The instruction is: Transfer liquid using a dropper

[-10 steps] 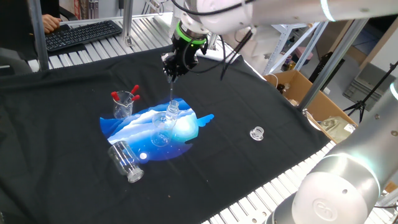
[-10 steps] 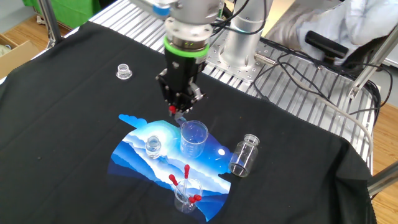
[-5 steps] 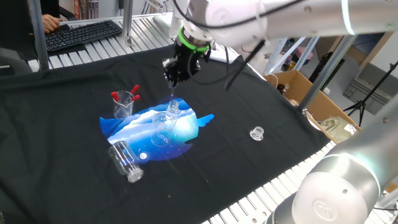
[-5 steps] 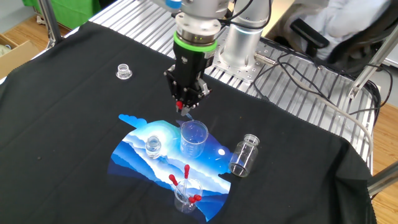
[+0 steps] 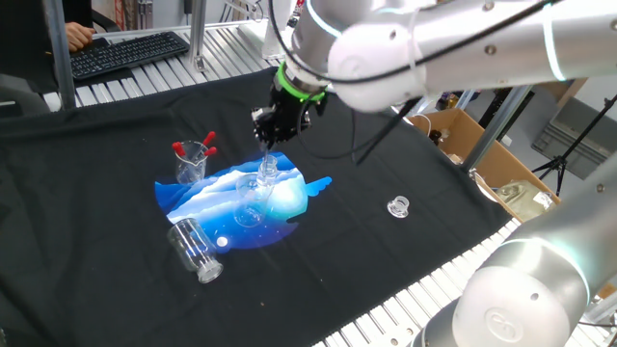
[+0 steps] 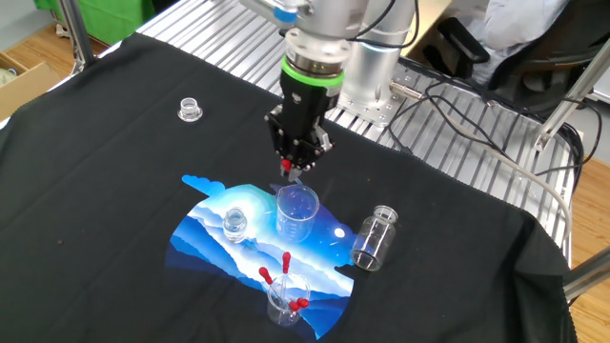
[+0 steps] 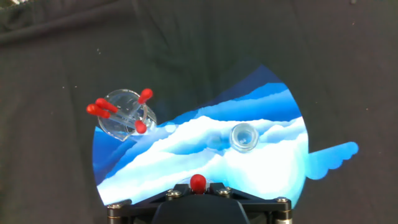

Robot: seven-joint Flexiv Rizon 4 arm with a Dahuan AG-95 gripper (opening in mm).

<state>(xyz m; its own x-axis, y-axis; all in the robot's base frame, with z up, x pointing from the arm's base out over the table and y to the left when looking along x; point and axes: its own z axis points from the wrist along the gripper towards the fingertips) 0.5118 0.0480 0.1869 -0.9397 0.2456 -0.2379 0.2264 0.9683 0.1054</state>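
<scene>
My gripper [image 6: 297, 160] hangs over the blue mat [image 6: 214, 238], shut on the dropper. The dropper's red bulb [image 7: 198, 182] sits pinched between the jaws, and its clear tube [image 5: 266, 152] points straight down. In the other fixed view the tube's tip sits just behind the rim of an upright clear beaker [image 6: 297, 211]. A small clear glass bottle [image 7: 244, 136] stands open on the mat a little to one side of the tube. I cannot tell which vessel the tip is over.
A glass cup [image 5: 193, 162] holding spare red-bulbed droppers stands at the mat's edge. A clear jar [image 5: 196, 251] lies on its side beside the mat. A small clear cap [image 5: 398, 205] sits apart on the black cloth. A keyboard [image 5: 125, 50] lies beyond the table's far edge.
The gripper has carried the dropper sideways across the mat, away from the small bottle's side and toward the beaker, staying shut the whole time. The vessels have not moved.
</scene>
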